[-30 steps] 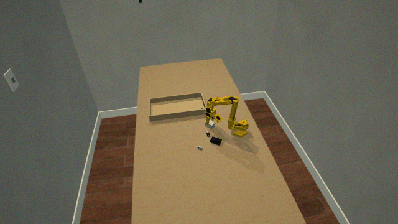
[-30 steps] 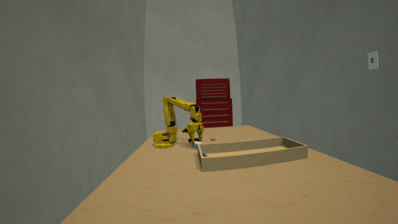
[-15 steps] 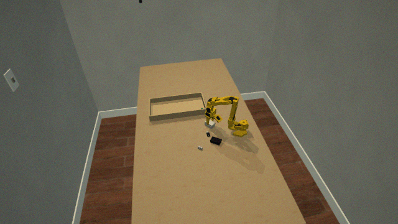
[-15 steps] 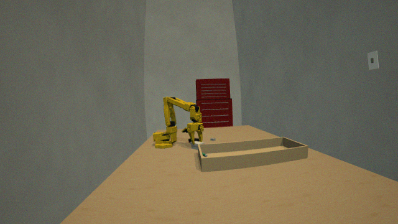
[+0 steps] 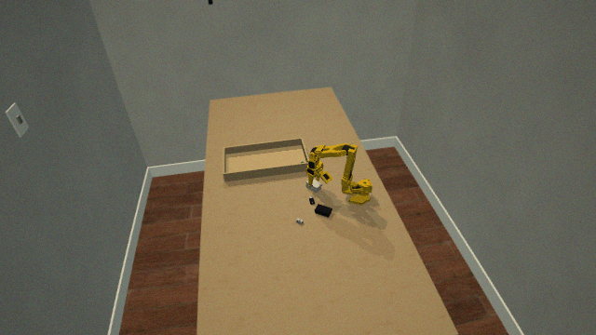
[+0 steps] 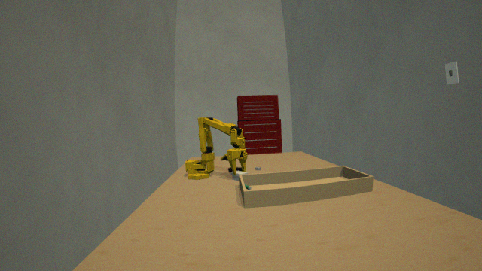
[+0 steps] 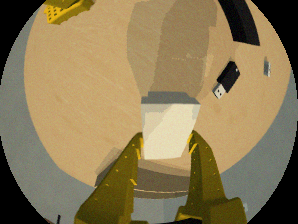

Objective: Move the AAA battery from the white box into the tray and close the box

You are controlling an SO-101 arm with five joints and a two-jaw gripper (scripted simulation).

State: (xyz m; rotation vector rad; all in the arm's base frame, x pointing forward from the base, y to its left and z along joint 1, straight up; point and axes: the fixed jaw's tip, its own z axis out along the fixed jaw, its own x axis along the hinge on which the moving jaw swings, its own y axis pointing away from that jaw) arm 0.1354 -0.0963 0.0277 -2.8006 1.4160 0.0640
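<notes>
The jaws are gripping the white box (image 7: pixel 168 129), standing narrowly apart on it. A small teal item (image 6: pixel 247 187) is lying in the tray (image 6: pixel 309 192), mid-worktop (image 5: pixel 279 279).

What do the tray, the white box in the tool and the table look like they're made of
Tray: thin tan walls, matte, looks like cardboard or fibreboard. White box: plain, smooth, matte white faces; plastic or card, can't say which. It is held in the tool, whose yellow fingers look like molded plastic. Table: flat tan, faintly mottled, faint grain, probably wood.
</notes>
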